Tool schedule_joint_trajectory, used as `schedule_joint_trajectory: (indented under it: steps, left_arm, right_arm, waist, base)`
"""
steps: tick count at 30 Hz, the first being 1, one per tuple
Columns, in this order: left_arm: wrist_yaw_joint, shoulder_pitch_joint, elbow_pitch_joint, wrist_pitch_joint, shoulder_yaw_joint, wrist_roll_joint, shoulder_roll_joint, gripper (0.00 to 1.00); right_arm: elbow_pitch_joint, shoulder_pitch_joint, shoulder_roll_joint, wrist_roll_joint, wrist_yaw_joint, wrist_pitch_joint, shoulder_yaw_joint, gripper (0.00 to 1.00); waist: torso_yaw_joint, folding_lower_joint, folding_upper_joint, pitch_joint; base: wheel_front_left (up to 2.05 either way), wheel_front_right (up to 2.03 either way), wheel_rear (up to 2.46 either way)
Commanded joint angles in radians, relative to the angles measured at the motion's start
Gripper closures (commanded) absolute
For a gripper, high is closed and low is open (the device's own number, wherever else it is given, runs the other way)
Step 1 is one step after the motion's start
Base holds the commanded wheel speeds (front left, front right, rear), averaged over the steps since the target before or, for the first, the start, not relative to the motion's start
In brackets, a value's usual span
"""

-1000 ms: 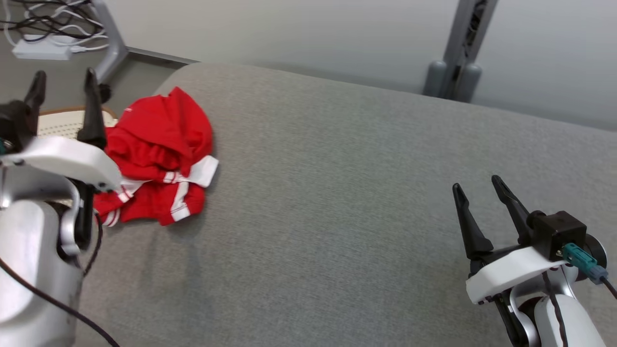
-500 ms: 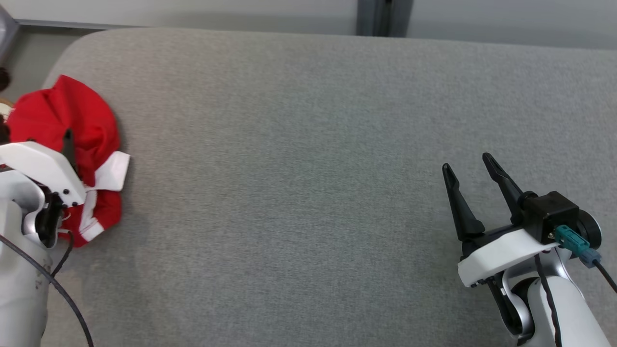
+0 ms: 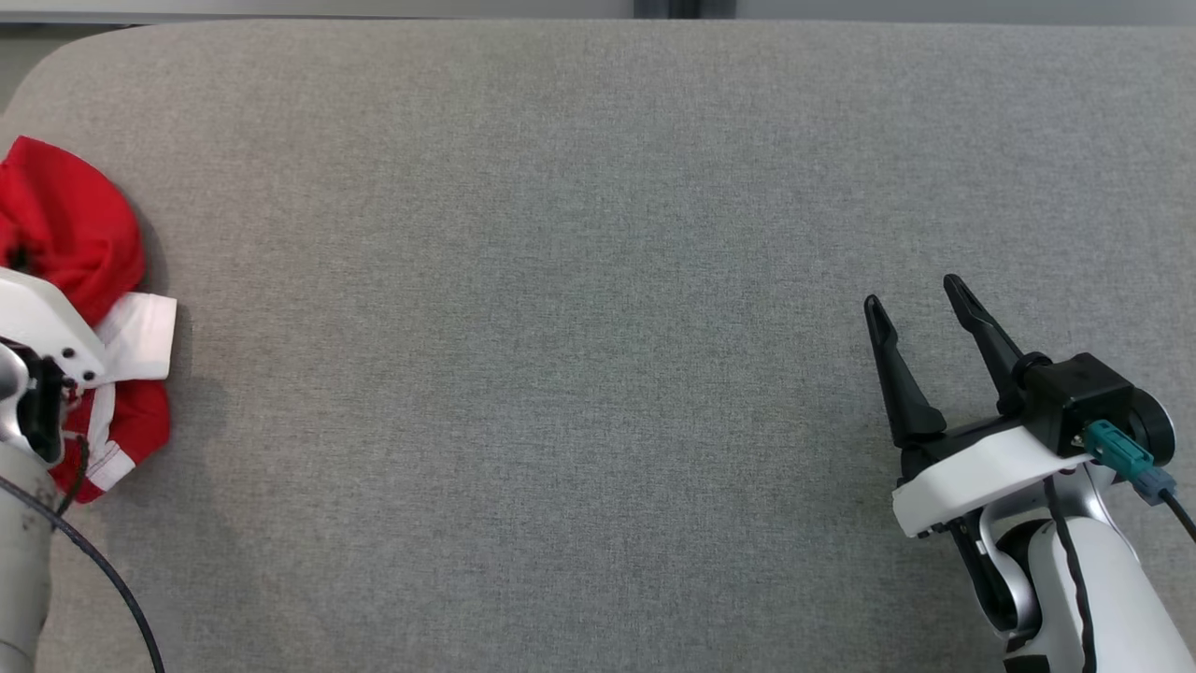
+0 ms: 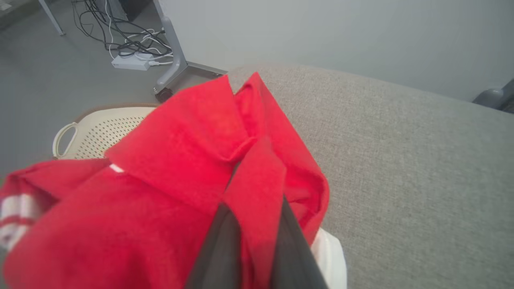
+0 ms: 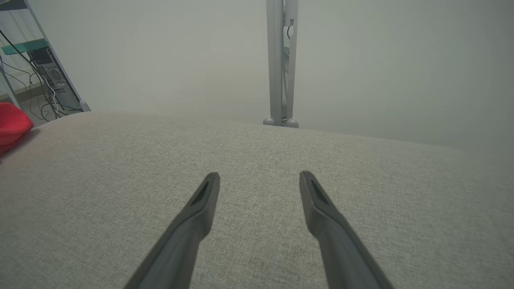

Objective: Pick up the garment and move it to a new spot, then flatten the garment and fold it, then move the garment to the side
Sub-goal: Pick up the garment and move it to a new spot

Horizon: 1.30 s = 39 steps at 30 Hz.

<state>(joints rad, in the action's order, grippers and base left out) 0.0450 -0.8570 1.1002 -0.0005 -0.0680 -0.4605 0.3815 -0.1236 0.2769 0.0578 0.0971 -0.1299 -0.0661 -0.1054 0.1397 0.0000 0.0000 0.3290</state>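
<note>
My right tool [image 3: 913,290] hangs wide open over the near right of the grey cloth-covered bench [image 3: 561,327], holding nothing. At the near left, my left tool [image 4: 255,204] is pinched on a fold of the crumpled red garment with white stripes [image 3: 65,215], which sits at the bench's left edge. I think this is the pick-up step. Next I should lift it and carry it right, toward the middle.
</note>
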Motion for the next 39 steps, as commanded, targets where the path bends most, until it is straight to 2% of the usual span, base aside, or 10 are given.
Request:
schedule_joint_trajectory:
  steps: [1,8,13,19,23,27,30,35,39]
  left_arm:
    - [0.007,-0.020,-0.006,-0.029,0.003,0.004,0.014,1.00]
    - [-0.007,-0.055,-0.062,-0.186,0.007,0.015,0.046,1.00]
    - [-0.002,-0.036,-0.157,-0.231,-0.005,0.029,0.046,1.00]
    - [0.036,0.093,-0.415,-0.246,-0.022,0.047,0.026,1.00]
    - [0.080,0.249,-0.664,-0.206,-0.037,0.055,0.012,1.00]
    - [0.139,0.430,-0.930,-0.125,-0.068,0.061,-0.012,1.00]
    - [0.170,0.545,-1.080,-0.067,-0.103,0.070,-0.030,1.00]
    - [0.197,0.674,-1.210,-0.011,-0.156,0.047,-0.071,1.00]
    - [0.186,0.709,-1.234,0.001,-0.191,0.031,-0.100,1.00]
  right_arm:
    - [-0.001,-0.005,0.005,-0.005,-0.001,-0.007,0.007,0.00]
    - [-0.007,-0.030,0.000,0.006,-0.001,-0.017,0.021,0.00]
    - [-0.012,-0.055,-0.003,0.009,-0.001,-0.019,0.026,0.00]
    - [0.002,-0.101,-0.005,0.012,-0.001,-0.017,0.033,0.00]
    - [0.017,-0.130,-0.005,0.022,-0.001,-0.010,0.039,0.00]
    - [0.041,-0.150,-0.005,0.035,-0.001,-0.002,0.037,0.00]
    - [0.058,-0.165,-0.005,0.030,-0.001,0.005,0.038,0.00]
    - [0.072,-0.166,-0.005,0.034,-0.001,0.012,0.033,0.00]
    - [0.080,-0.163,-0.005,0.041,-0.001,0.013,0.030,0.00]
  waist:
    - [0.006,0.0000,0.0000,-0.012]
    - [0.017,0.0000,0.0000,-0.090]
    - [0.020,0.0000,0.0000,-0.145]
    - [0.011,0.0000,0.0000,-0.219]
    - [-0.006,0.0000,0.0000,-0.250]
    - [-0.034,0.0000,0.0000,-0.267]
    - [-0.061,0.0000,0.0000,-0.272]
    - [-0.129,0.0000,0.0000,-0.273]
    - [-0.193,0.0000,0.0000,-0.261]
  base:
    - [0.00,0.00,0.00]
    - [0.00,0.00,0.00]
    - [0.00,0.00,0.00]
    - [0.00,0.00,0.00]
    - [0.00,0.00,0.00]
    - [0.00,0.00,0.00]
    - [0.00,0.00,0.00]
    - [0.00,0.00,0.00]
    - [0.00,0.00,0.00]
